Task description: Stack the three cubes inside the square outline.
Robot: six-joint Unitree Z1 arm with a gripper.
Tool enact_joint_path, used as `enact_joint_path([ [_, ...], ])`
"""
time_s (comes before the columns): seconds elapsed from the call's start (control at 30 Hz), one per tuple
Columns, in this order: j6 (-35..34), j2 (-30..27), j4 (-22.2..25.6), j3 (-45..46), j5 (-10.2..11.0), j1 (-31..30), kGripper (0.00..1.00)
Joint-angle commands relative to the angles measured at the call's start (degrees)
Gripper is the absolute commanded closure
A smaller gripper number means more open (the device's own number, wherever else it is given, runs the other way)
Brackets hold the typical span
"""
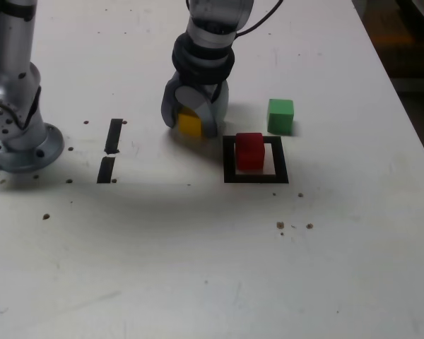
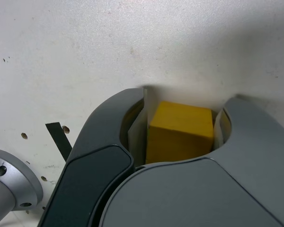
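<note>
Yellow cube is pinched in your gripper, jaws squeezed onto both its sides, sitting on the white table just left of the square outline in the exterior view. Red cube sits inside that outline. Green cube is just behind its far-right corner.

white table scuffed with small dark specks, two short black tape strips end to end toward the exterior view's left, one strip end in the wrist view, dark floor past the table's right edge
</note>
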Motion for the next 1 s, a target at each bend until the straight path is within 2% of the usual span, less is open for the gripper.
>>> enact_joint_path([
  [0.0,-0.43,-0.85,1.92,-0.97,-0.04,0.13,0.85],
  [0.1,-1.17,-2.05,7.42,-3.9,0.01,0.11,0.86],
  [0.23,-3.35,-3.58,20.34,-13.14,-0.01,-1.09,0.87],
  [0.3,-6.29,-3.82,28.37,-20.53,-0.98,-2.86,0.87],
  [0.4,-12.06,-3.66,34.22,-28.7,-4.1,-5.67,0.87],
  [0.5,-19.29,-3.03,35.04,-33.57,-7.67,-8.12,0.87],
  [0.6,-26.3,-1.42,34.64,-35.81,-9.56,-9.88,0.87],
  [0.73,-31.67,0.29,33.88,-36.34,-10.09,-10.78,0.87],
  [0.97,-32.39,1.78,32.13,-35.77,-9.74,-10.85,0.87],
])
